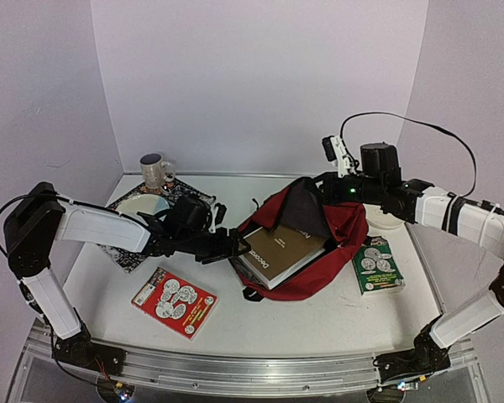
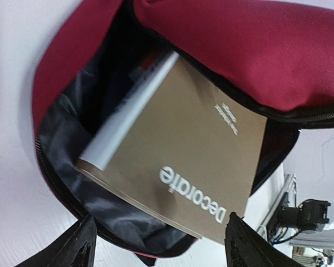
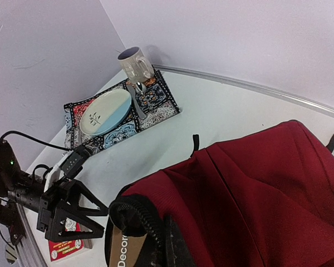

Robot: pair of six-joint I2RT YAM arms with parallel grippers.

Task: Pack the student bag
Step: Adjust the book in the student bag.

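The student bag (image 1: 340, 239) is a dark red backpack lying mid-table, its mouth facing left. A brown book titled "Decorate" (image 2: 183, 167) lies partly inside the mouth on the grey lining (image 2: 72, 133), its near end sticking out. My left gripper (image 2: 164, 247) is open just left of the mouth, its fingertips wide apart and holding nothing. In the right wrist view the left gripper (image 3: 80, 214) is clear of the bag. My right gripper (image 3: 167, 245) is shut on the bag's upper zip rim (image 3: 136, 214) and holds that flap up.
A red booklet (image 1: 175, 302) lies on the table front left. A green booklet (image 1: 376, 264) sits right of the bag. At the back left, a patterned mat (image 3: 156, 103) carries a mug (image 3: 136, 64), a pale plate (image 3: 106, 111) and a spoon.
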